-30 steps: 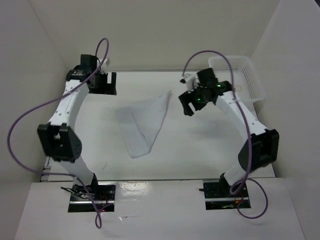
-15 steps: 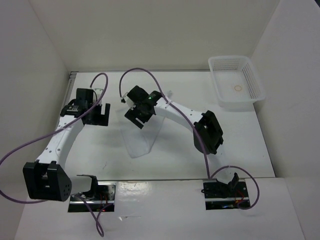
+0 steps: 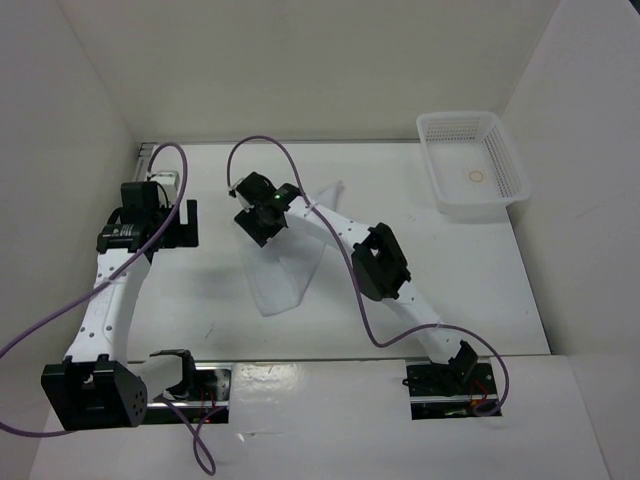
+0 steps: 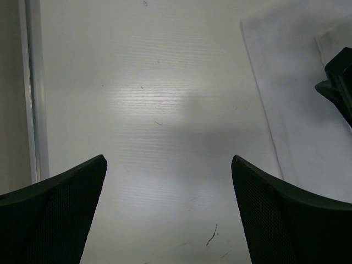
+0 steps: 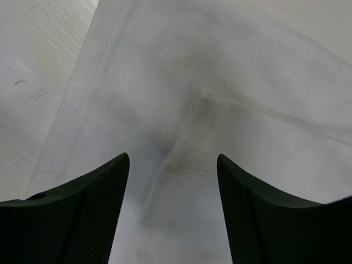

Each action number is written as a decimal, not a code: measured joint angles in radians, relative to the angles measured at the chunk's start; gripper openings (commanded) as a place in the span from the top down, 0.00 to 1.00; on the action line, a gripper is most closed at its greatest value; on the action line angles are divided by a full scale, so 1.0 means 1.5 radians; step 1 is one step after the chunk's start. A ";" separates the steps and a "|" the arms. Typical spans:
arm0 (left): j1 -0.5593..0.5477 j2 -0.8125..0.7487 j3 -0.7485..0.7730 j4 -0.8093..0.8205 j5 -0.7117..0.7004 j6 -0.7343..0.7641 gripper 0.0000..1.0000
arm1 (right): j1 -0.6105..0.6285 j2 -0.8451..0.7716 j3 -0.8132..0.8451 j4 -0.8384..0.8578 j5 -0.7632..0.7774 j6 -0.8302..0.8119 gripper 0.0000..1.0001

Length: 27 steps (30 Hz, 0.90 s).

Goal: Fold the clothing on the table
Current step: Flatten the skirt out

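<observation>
My right hand (image 5: 173, 165) has swung across and now hangs over the far-left corner of the clothing (image 3: 290, 275), which lies flat on the counter (image 3: 450, 280). Its fingers are apart but narrowing, holding nothing. My left hand (image 4: 168, 165) waits wide just beside the clothing. I judge a pinch is next.

Plain greyish-white clothing (image 3: 285, 270) on a white table (image 3: 450, 280), beside a white basket (image 3: 470, 207) with a mesh pattern, white arms (image 3: 100, 310) with black joints, purple cables (image 3: 258, 139), one green light (image 3: 274, 199), and black, finely dotted fingers (image 5: 71, 220).
</observation>
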 measured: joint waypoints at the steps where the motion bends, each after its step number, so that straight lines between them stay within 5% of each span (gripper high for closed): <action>1: 0.004 0.001 -0.002 0.000 0.002 0.000 0.00 | 0.000 0.010 0.010 -0.002 0.003 0.002 0.38; 3: 0.011 0.001 -0.005 0.000 0.004 0.000 0.00 | -0.002 0.032 0.038 -0.005 0.009 0.003 0.49; 7: 0.019 0.001 -0.006 0.000 0.009 0.000 0.00 | -0.005 0.056 0.068 -0.007 0.015 0.004 0.57; 27: 0.023 0.005 -0.006 0.001 0.017 0.000 0.00 | -0.027 0.104 0.116 -0.010 0.035 -0.001 0.57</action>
